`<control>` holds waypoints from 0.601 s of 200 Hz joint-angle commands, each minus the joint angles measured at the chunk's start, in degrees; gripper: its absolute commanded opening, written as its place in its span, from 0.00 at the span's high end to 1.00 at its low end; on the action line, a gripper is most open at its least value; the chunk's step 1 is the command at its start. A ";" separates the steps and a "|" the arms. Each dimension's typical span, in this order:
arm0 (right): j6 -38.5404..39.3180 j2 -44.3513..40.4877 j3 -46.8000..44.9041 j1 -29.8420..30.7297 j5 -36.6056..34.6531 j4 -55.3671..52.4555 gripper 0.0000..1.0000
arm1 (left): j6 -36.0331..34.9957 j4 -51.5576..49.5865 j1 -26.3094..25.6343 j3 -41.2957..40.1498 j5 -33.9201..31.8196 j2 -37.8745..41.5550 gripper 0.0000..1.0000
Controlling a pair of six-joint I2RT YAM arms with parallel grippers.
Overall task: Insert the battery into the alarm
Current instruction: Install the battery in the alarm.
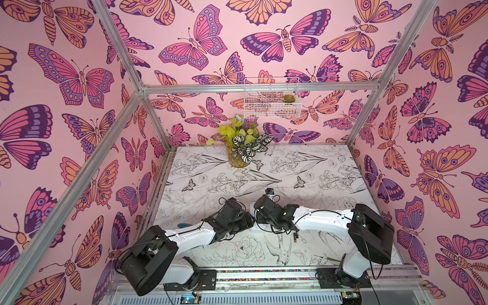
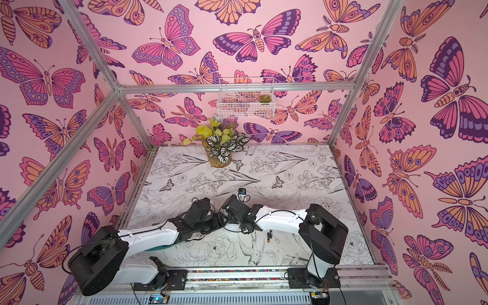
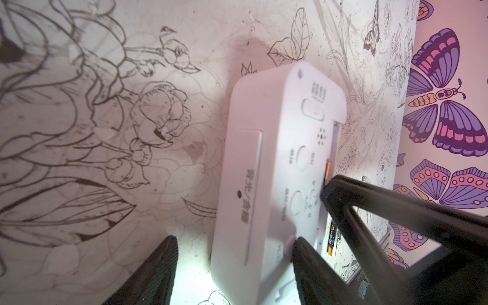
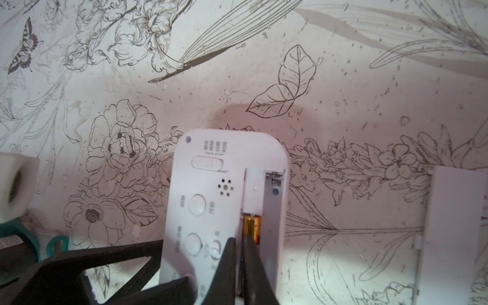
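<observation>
White alarm (image 4: 211, 211) lying face down on bench (image 4: 343, 79), back slot open. Right tool (image 4: 239, 241), tips together, pressing on battery (image 4: 252, 227) in slot. Left tool (image 3: 233, 239), spread apart, straddling alarm. Alarm looking light, stiff, slippery; bracing long edges seeming best

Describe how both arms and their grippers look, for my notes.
They match. The left arm and right arm have rounded white links between bulky black joint housings, with thin black cables looping alongside. Each stands on a black base plate. The left gripper and right gripper carry matte black tapering fingers on open triangular frames. No markings show.
</observation>
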State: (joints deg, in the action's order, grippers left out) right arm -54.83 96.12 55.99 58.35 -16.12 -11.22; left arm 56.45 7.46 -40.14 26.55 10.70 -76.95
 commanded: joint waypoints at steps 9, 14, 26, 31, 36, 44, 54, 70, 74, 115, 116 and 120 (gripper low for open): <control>1.38 -0.98 0.70 -1.56 0.82 -1.52 0.89 | -0.24 -1.84 0.24 -0.68 -0.59 -0.27 0.30; 1.50 -0.87 0.83 -1.72 0.78 -1.66 0.89 | -0.28 -1.77 0.24 -0.58 -0.58 -0.38 0.30; 1.50 -0.43 0.94 -1.99 0.82 -1.88 0.89 | -0.28 -1.82 0.24 -0.54 -0.50 -0.56 0.30; 1.50 -0.34 0.88 -2.15 0.95 -1.87 0.89 | -0.24 -1.82 0.23 -0.51 -0.50 -0.49 0.30; 1.49 -0.29 0.83 -2.36 1.13 -1.72 0.89 | -0.27 -1.84 0.24 -0.52 -0.50 -0.60 0.30; 1.42 -0.28 0.71 -2.49 1.27 -1.37 0.89 | -0.28 -1.81 0.24 -0.52 -0.50 -0.63 0.30; 1.37 -0.29 0.60 -2.68 1.42 -0.89 0.89 | -0.33 -1.82 0.24 -0.52 -0.50 -0.70 0.30; 1.47 0.02 0.74 -3.04 2.03 -0.30 0.89 | -0.30 -1.82 0.24 -0.50 -0.50 -0.71 0.30; 1.41 0.10 0.85 -3.07 2.20 -0.16 0.89 | -0.35 -1.79 0.24 -0.46 -0.50 -0.80 0.30; 0.92 1.16 0.80 -3.24 3.88 0.90 0.89 | -0.28 -1.82 0.24 -0.49 -0.50 -0.96 0.30; 0.89 1.26 0.80 -3.24 3.93 0.92 0.89 | -0.28 -1.83 0.24 -0.46 -0.50 -0.94 0.30; 0.76 1.38 0.67 -3.31 4.16 1.10 0.89 | -0.31 -1.83 0.24 -0.52 -0.50 -1.03 0.30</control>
State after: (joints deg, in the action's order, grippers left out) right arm -53.95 96.12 55.99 55.46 -13.39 -10.94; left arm 56.45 7.46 -40.14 26.55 10.72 -76.97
